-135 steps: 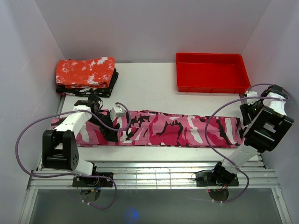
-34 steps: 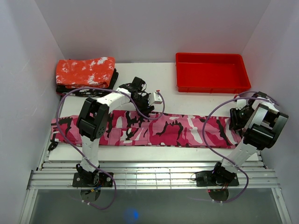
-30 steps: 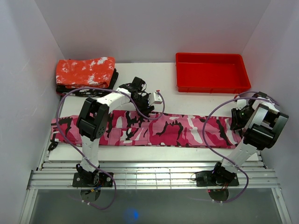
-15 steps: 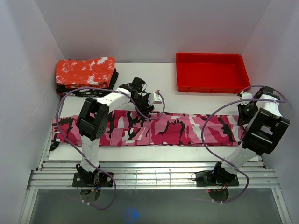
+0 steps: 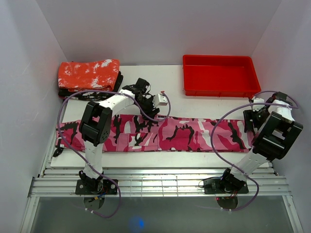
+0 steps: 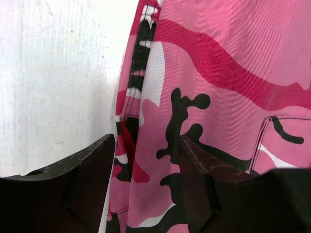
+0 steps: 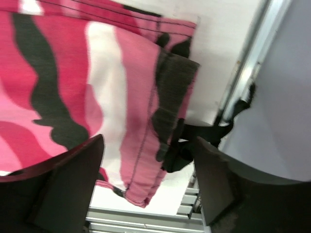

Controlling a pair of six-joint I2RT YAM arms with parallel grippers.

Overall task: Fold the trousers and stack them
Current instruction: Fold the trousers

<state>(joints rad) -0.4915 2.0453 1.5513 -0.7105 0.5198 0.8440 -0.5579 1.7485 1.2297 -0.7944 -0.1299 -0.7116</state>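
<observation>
In the overhead view the left arm (image 5: 97,127) covers part of the left half of the pink camouflage trousers (image 5: 189,133). Its end effector (image 6: 146,139) is too dark and small there to read. The wrist view settles it: the two fingers (image 6: 77,189) stand apart, released, straddling the cloth's far seam edge, with the bare white surface (image 5: 175,102) to one side.

The right end effector (image 7: 149,141) is likewise spread and grasps nothing, poised over the hem at the right end. A dark shape just past that hem is blurred, and I cannot tell what it is.

The trousers lie flat, stretched lengthwise across the surface. Their near edge is just beside the front rail (image 5: 160,177) and their left end is close to the side wall (image 5: 29,97). Open room lies beyond the far edge, between a folded red speckled cloth (image 5: 89,74) in the far left corner and a red tray (image 5: 221,92) at the far right.
</observation>
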